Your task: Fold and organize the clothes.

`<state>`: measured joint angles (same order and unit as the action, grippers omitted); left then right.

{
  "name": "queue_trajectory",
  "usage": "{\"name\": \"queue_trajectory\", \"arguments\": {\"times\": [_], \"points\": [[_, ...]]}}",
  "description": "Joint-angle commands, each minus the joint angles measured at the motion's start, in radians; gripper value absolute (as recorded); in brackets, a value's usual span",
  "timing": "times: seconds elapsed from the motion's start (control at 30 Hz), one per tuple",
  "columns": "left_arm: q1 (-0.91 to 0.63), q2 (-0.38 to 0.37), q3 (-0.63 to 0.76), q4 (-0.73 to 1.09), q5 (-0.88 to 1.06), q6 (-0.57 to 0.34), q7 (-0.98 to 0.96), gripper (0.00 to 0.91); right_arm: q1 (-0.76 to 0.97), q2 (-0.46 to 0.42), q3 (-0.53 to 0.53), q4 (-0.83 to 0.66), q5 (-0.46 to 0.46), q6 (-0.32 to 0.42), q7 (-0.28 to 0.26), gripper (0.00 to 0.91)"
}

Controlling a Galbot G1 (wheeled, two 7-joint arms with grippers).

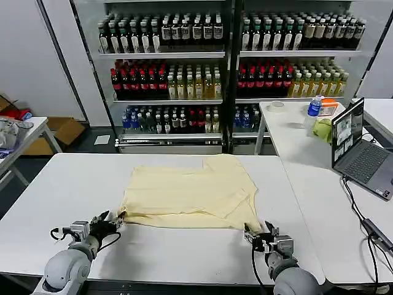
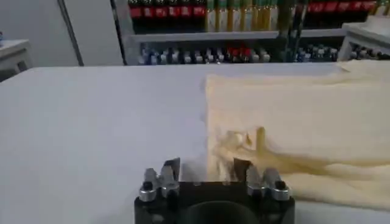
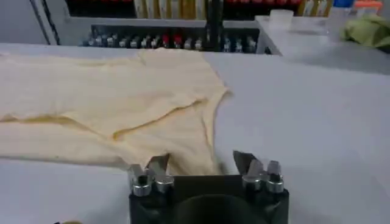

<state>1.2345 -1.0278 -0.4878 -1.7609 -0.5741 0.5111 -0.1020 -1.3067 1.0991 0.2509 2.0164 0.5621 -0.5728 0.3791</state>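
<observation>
A white table (image 1: 73,184) holds a pale cream-yellow T-shirt (image 1: 190,193), partly folded, at its middle. The left gripper (image 1: 116,217) sits at the shirt's near left corner, fingers closed on the cloth. The right gripper (image 1: 256,236) sits at the near right corner, also closing.

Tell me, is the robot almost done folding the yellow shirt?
Not yet. The T-shirt lies partly folded on the white table. The left gripper and the right gripper sit at its two near corners, the left closed on the cloth, the right closing. More folds and tidying remain.
</observation>
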Motion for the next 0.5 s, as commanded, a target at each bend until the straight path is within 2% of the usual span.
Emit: {"name": "queue_trajectory", "arguments": {"times": [0.03, 0.5], "points": [[-0.009, 0.001, 0.003, 0.019, -0.007, 0.003, 0.000, 0.020, -0.005, 0.006, 0.003, -0.007, 0.033, -0.006, 0.011, 0.000], [0.028, -0.007, -0.015, -0.023, -0.014, 0.008, 0.006, 0.010, -0.008, -0.027, 0.005, 0.014, 0.029, -0.004, -0.009, 0.000]]}}
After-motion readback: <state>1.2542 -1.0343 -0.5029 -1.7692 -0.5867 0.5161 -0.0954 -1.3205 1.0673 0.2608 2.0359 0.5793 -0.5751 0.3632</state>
